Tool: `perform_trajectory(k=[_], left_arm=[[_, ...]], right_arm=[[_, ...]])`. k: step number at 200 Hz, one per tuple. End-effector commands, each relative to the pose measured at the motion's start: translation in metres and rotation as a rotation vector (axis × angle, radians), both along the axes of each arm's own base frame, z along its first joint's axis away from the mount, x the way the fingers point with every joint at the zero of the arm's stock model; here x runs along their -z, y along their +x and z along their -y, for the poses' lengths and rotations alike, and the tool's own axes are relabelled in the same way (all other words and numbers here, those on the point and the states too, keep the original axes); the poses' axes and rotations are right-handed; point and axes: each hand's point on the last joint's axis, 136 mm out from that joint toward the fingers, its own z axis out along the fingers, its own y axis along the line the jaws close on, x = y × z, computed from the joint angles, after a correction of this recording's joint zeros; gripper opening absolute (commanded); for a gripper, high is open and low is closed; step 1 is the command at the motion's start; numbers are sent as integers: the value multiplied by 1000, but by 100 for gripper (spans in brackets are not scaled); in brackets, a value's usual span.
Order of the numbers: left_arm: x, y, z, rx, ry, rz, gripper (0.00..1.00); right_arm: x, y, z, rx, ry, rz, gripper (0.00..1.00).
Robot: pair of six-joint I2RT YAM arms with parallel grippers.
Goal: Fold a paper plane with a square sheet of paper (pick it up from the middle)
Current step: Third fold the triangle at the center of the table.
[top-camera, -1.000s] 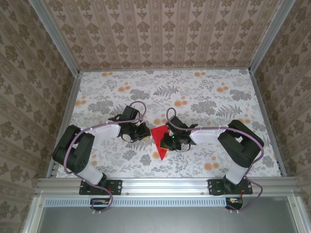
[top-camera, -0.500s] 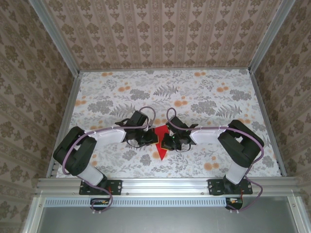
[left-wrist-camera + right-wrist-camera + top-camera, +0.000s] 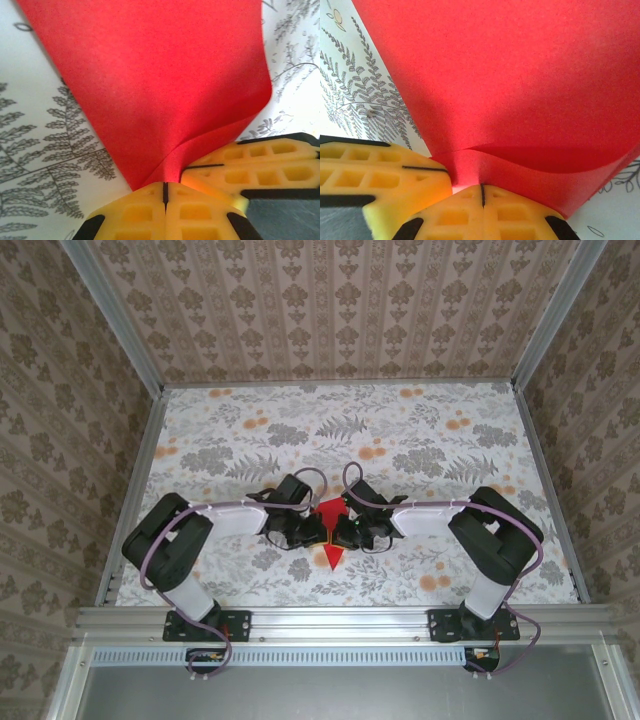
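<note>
The table (image 3: 420,430), covered with a flowered cloth, is seen from above, with patterned walls (image 3: 330,310) around it. The left arm (image 3: 225,515) and the right arm (image 3: 440,512) are bent inward and are brought together in the near middle of the table. Between them the sheet of paper (image 3: 333,555) is found, bright red and folded, with its pointed tip turned toward the near edge. It is pinched at its middle from both sides. The left gripper (image 3: 164,190) is closed on the paper's fold, and the right gripper (image 3: 481,192) is clamped on it just beside, so that the yellow fingers (image 3: 260,170) of both are almost touching.
</note>
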Motion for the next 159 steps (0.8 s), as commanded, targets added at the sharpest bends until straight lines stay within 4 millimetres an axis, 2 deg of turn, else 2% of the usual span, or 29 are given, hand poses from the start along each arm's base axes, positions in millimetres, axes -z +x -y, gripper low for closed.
perform_trajectory(k=[1, 37, 66, 114, 129, 159], left_arm=[[-1, 7, 5, -7, 11, 14, 0], [2, 10, 7, -1, 13, 18, 0], [14, 6, -4, -4, 80, 2, 0], [33, -5, -25, 3, 198, -16, 0], [37, -7, -28, 4, 222, -18, 0], [39, -8, -31, 0, 240, -13, 0]], right_arm=[[29, -16, 30, 20, -143, -70, 5], [25, -14, 26, 9, -120, -59, 5], [18, -10, 24, 7, -95, -35, 5], [-24, 3, 9, -32, 45, 105, 6], [-30, -4, 5, -59, 90, 112, 7], [-26, -25, 0, -104, 104, 83, 6]])
